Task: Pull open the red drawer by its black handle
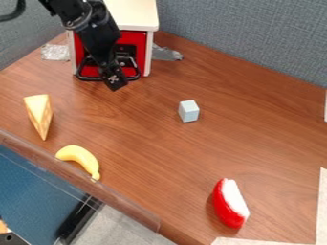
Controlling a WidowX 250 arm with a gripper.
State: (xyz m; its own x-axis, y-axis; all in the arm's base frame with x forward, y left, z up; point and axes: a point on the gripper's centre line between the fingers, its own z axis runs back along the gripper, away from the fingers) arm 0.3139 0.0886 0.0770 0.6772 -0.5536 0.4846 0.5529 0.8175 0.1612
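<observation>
Possibly, a snag could be caused by the curved black bar (81, 76) on the white box (134, 16), since the gripper (115, 87) is held low and close in front of it; whether the two are touching cannot be told. If the bar were hooked during a sideways move, the box might be dragged askew or tipped. During a wide swing, the pale blue block (189, 110) could be knocked, being small and probably light. Whether the gripper is spread or pressed together cannot be made out.

The box is set at the back of the wood-grain surface (147, 143), near a grey-blue partition (236, 38). It is topped by a plain, creamy white panel, and its bright red front (141, 37) is framed by white sides. Low on that front, the bar is seen, with dark parts behind it.
</observation>
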